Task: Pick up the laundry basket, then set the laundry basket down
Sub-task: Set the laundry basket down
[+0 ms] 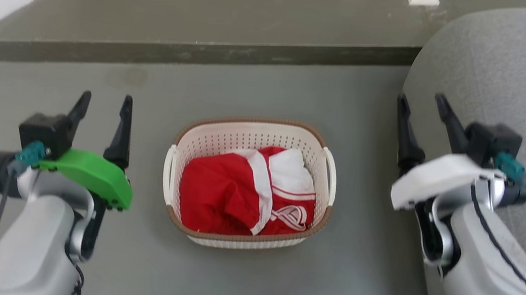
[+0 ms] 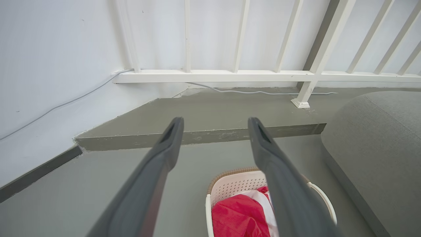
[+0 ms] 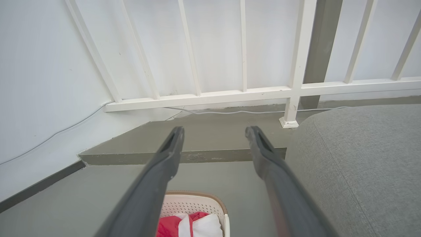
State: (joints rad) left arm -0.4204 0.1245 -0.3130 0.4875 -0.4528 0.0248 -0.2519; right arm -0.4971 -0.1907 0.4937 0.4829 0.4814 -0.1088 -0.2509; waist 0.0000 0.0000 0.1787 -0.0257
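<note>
The grey floor (image 1: 128,263) bears the laundry basket (image 1: 248,140), near a grey cushion (image 1: 518,66).

A home: grey sofa (image 1: 518,66), white railing (image 2: 263,76), laundry basket (image 1: 256,121).

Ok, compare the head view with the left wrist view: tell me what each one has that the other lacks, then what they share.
Head view adds: the right tool, open, and the whole outline of the laundry basket, which lies between the two tools. Left wrist view adds: the white railing's upright bars above the step. Shared: the left tool, open, the basket's red-and-white clothes, and the grey cushion.
</note>
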